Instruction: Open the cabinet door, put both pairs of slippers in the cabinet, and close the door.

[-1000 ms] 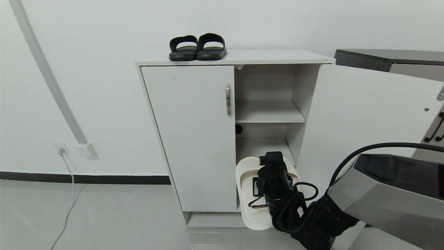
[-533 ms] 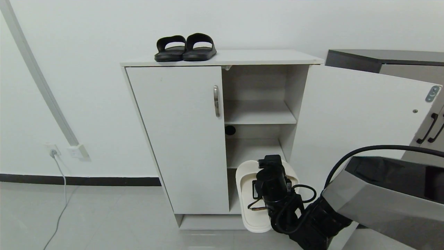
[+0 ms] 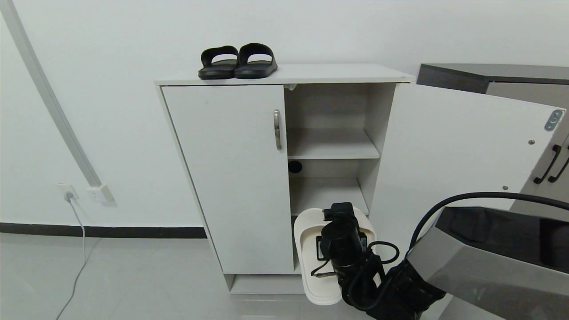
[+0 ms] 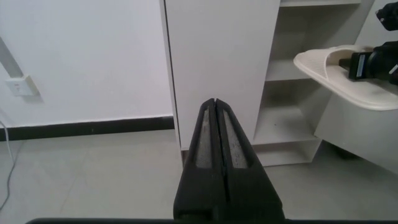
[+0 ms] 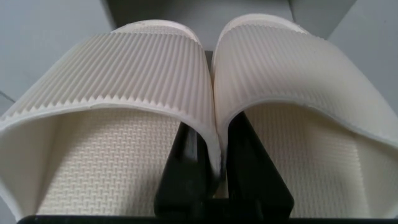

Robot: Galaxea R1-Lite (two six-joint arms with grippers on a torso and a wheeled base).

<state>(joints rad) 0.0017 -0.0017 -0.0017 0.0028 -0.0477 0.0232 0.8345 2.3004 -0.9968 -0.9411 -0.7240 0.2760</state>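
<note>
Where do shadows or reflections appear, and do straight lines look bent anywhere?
Head view: light even, soft shadow under the cabinet top; its left edge leans. Left wrist view: the floor shows a dull sheen. Right wrist view: the right claw lies in shadow between the white slippers.

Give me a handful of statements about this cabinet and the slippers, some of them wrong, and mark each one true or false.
1. The black slippers sit on top of the cabinet. True.
2. Both cabinet doors are open. False: the right door is open, the left door is shut.
3. The right gripper is shut on the white slippers. True.
4. The white slippers lie on the upper shelf. False: they are held off the floor in front of the cabinet's lower part.
5. The left gripper holds a black slipper. False: it is shut on nothing.
</note>
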